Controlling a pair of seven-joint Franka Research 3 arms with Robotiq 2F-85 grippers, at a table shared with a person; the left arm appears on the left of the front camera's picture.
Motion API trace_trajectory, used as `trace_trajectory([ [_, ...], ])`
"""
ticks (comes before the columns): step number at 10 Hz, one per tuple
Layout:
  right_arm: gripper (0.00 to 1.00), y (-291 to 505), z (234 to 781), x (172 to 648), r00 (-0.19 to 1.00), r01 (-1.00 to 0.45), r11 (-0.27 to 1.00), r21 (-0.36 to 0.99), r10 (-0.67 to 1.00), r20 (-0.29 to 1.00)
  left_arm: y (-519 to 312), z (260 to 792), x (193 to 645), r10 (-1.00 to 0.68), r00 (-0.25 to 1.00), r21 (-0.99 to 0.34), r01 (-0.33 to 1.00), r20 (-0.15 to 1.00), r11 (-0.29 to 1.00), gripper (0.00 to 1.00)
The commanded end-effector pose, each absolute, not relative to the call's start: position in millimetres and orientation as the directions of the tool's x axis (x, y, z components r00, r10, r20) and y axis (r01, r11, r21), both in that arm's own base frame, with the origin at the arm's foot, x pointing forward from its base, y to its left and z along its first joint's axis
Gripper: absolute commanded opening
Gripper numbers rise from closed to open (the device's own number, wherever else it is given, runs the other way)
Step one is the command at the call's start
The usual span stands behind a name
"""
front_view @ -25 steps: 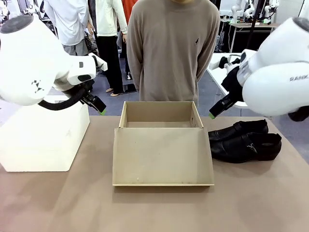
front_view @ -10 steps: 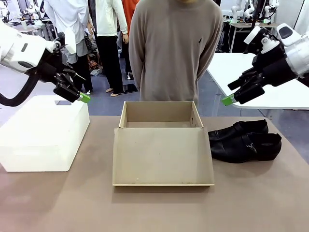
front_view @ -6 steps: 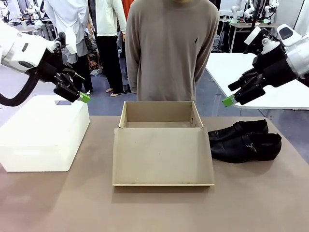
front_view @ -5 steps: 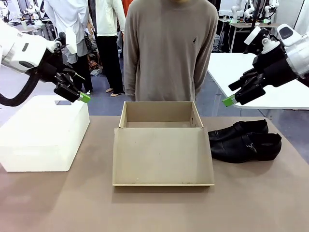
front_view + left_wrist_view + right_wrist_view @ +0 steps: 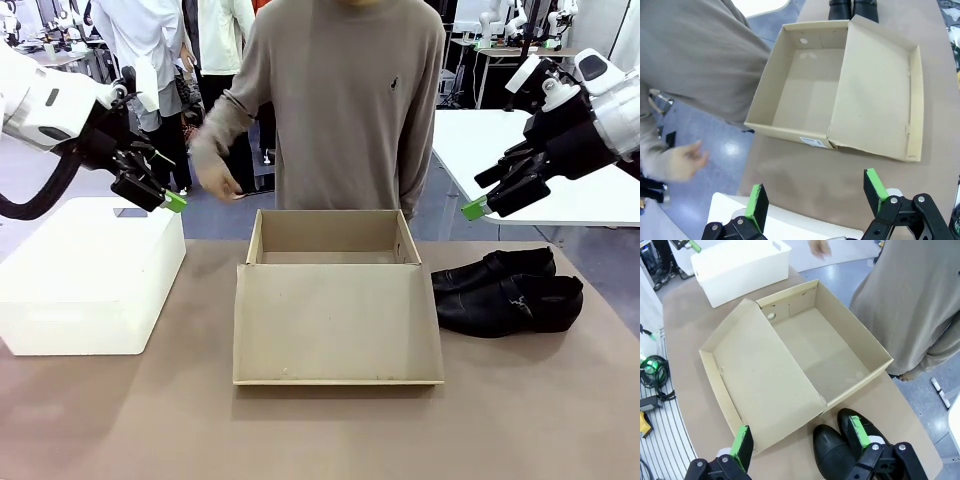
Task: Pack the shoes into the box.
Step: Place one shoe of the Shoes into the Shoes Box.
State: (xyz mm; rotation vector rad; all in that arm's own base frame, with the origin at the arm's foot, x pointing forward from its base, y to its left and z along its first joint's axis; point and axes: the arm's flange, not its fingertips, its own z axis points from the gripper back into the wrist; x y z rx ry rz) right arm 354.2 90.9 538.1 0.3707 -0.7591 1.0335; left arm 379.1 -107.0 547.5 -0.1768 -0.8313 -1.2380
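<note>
The tan cardboard box (image 5: 330, 238) stands open at the table's middle, its inside bare, its flip lid (image 5: 337, 322) lying flat toward me. Both black shoes (image 5: 510, 292) lie side by side on the table right of the box, toes toward it. My left gripper (image 5: 165, 192) hangs open, high over the white bin, left of the box. My right gripper (image 5: 478, 192) hangs open above the shoes. The left wrist view looks down past open fingers (image 5: 758, 205) at the box (image 5: 805, 90). The right wrist view shows the box (image 5: 825, 350) and the shoes (image 5: 837, 450) between open fingers (image 5: 857, 429).
A large white bin (image 5: 90, 270) stands at the table's left. A person in a grey sweater stands behind the box, one hand (image 5: 215, 172) raised at the left. The table in front of the lid is bare.
The person's arm has swung out from behind the back, and the hand now hovers left of the body. Both arms rose away from the camera earlier and have stayed still over the last second.
</note>
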Motion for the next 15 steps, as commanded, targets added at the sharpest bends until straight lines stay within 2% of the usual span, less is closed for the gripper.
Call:
trace_trajectory([
  [1,1.0,90.8,537.1,357.1,0.28,-0.881,0.469,-0.061,0.622,0.731,-105.4,545.7,381.3,-0.756,0.067,0.303,0.89,0.651,0.34,1.0],
  [4,1.0,90.8,537.1,357.1,0.28,-0.881,0.469,-0.061,0.622,0.731,-105.4,545.7,381.3,-0.756,0.067,0.303,0.89,0.651,0.34,1.0],
  [9,1.0,80.5,552.7,368.0,0.287,-0.883,0.46,-0.099,0.694,0.66,-105.4,545.7,381.3,-0.756,0.067,0.303,0.89,0.651,0.34,1.0],
  [13,1.0,59.4,567.1,402.2,0.243,-0.913,0.363,-0.188,0.851,0.465,-105.4,545.7,381.3,-0.756,0.067,0.303,0.89,0.651,0.34,1.0],
  [15,1.0,45.0,571.0,418.6,0.156,-0.939,0.246,-0.241,0.928,0.339,-105.4,545.7,381.3,-0.756,0.067,0.303,0.89,0.651,0.34,1.0],
])
